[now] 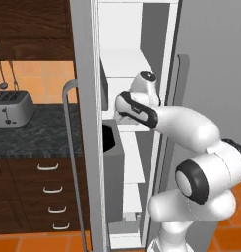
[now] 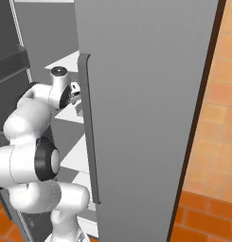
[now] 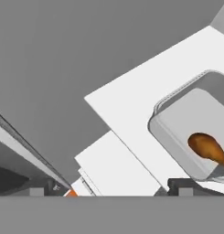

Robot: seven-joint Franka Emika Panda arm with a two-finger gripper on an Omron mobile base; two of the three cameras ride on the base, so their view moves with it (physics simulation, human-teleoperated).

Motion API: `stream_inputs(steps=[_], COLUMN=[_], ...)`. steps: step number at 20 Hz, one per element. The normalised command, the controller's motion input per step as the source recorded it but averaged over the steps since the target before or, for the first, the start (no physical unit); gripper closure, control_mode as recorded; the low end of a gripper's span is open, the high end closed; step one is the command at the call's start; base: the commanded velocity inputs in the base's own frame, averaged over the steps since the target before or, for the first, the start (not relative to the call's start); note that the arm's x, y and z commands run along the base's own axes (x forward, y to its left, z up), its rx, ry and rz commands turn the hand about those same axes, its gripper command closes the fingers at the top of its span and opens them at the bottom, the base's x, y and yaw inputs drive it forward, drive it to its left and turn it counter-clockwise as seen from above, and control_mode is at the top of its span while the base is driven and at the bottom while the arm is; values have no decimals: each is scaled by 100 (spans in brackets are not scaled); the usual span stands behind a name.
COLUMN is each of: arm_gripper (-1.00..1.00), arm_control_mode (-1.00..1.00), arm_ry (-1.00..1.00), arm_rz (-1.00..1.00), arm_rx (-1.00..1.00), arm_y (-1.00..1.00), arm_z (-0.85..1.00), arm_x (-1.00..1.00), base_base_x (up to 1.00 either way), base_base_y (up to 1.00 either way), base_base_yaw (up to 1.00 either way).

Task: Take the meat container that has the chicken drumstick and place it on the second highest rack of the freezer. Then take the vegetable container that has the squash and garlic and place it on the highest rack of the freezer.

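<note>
Nearest the hand camera, two dark fingertips (image 3: 179, 186) are seen at the bottom of the hand view, set wide apart, so the gripper (image 3: 109, 192) is judged to be open with nothing between its jaws.

Largest in the base views is the freezer (image 2: 146, 94), whose grey door stands open; the arm (image 1: 191, 128) is reached in through the opening toward the upper white racks (image 1: 127, 64). The wrist is seen level with one of the upper shelves, though which rack it is cannot be counted with certainty.

In the hand view a white rack (image 3: 131, 105) is shown with the container (image 3: 186, 123) resting on it, near the rack's right side and close to its front edge, with a lower shelf visible below that edge. The container is a shallow grey tray with rounded corners and a raised rim. A single brown drumstick (image 3: 207, 147) lies inside it, toward the lower right.

The step in hand is judged to be the end of the first placement: the meat tray appears set down and released. Next, the arm would have to be drawn back out of the freezer without the tray being brushed, after which the vegetable tray would have to be fetched.
</note>
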Motion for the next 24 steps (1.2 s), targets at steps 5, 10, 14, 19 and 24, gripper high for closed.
stream_inputs(steps=[5,10,14,19,24], arm_gripper=[-100,-100,-100,-100,-100], arm_control_mode=[-100,-100,-100,-100,-100], arm_ry=[0,0,4,8,3], arm_rz=[0,1,8,13,10], arm_rx=[14,15,14,13,19], arm_y=[0,0,15,46,93], arm_z=[52,22,0,-13,-49], arm_x=[-100,-100,-100,-94,-49], base_base_x=[0,0,0,0,0], base_base_y=[0,0,0,0,0], base_base_yaw=[0,0,0,0,0])
